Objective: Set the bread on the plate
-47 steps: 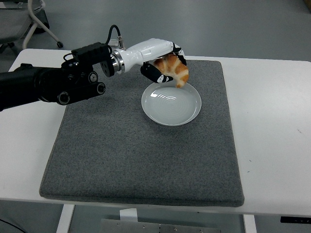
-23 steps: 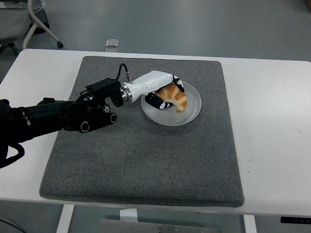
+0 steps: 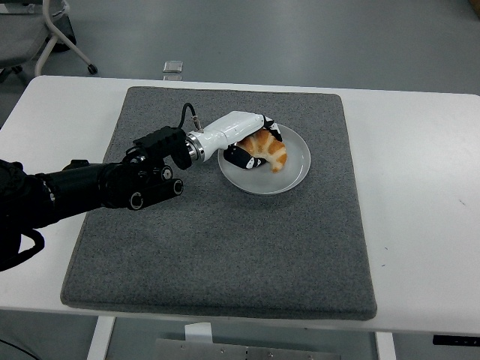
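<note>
I count one bread (image 3: 268,150), one white plate (image 3: 294,169), and one grey mat (image 3: 217,247) on one white tabletop (image 3: 420,202). One robot hand (image 3: 251,144) is in frame, entering from the left. One small object (image 3: 173,67) sits on the floor at upper left.

I see the mat (image 3: 217,240) lying on the table (image 3: 420,195), with the plate (image 3: 296,171) on its far middle part. My left hand (image 3: 244,142) reaches in from the left over the plate's left side, the bread (image 3: 268,148) on the plate beneath it.
</note>
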`<act>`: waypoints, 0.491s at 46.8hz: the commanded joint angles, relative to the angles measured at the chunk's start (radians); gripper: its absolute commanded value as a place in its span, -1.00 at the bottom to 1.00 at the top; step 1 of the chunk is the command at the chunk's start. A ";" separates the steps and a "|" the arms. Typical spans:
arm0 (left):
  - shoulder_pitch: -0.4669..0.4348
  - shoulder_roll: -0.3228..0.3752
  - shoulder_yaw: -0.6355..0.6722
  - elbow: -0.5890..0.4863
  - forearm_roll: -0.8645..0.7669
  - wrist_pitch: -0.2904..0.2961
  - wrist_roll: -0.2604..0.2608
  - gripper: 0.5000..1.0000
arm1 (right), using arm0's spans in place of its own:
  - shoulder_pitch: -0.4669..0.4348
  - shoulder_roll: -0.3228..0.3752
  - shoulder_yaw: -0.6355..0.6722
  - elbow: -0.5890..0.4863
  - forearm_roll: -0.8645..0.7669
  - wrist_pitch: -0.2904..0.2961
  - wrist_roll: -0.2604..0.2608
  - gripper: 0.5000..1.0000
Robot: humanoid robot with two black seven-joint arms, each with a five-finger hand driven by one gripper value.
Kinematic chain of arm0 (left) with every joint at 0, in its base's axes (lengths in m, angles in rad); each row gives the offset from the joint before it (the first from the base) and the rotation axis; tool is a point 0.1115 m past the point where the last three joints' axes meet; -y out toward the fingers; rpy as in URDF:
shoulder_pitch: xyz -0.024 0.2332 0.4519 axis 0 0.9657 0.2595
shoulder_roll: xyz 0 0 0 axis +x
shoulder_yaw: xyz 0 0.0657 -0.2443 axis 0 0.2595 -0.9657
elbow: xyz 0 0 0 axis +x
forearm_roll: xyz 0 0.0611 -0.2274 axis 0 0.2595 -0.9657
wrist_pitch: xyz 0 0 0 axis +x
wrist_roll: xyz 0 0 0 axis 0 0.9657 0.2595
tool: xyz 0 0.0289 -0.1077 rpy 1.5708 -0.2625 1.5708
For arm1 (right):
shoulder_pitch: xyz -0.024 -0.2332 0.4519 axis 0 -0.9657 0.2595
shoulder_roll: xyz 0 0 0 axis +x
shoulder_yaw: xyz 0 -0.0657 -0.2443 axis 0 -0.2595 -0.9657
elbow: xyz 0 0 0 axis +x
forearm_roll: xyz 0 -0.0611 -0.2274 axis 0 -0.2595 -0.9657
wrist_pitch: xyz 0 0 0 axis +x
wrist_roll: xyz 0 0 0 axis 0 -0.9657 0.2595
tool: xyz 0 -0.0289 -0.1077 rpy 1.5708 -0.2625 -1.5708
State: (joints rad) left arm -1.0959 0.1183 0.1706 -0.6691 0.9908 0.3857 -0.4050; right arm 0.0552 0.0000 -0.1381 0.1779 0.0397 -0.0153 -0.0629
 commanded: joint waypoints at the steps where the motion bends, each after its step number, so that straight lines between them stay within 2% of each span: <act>1: 0.002 -0.002 0.000 0.016 0.000 0.001 0.000 -0.39 | 0.000 0.000 0.000 0.000 0.000 0.000 0.000 0.72; 12: 0.014 -0.002 0.000 0.016 0.000 0.002 0.000 0.14 | 0.000 0.000 0.000 0.000 0.000 0.000 0.000 0.72; 15: 0.014 0.000 0.000 0.014 0.000 0.002 0.000 0.38 | 0.000 0.000 0.000 0.000 0.000 0.000 0.000 0.72; 21: 0.014 -0.002 -0.002 0.011 -0.001 0.002 0.000 0.68 | 0.000 0.000 0.000 0.000 0.000 0.000 0.000 0.72; 23: 0.014 -0.002 -0.002 0.010 -0.001 0.002 0.002 0.72 | 0.000 0.000 0.000 0.000 0.000 0.000 0.000 0.72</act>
State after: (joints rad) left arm -1.0815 0.1167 0.1689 -0.6577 0.9902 0.3883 -0.4049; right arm 0.0552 0.0000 -0.1380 0.1779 0.0398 -0.0154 -0.0628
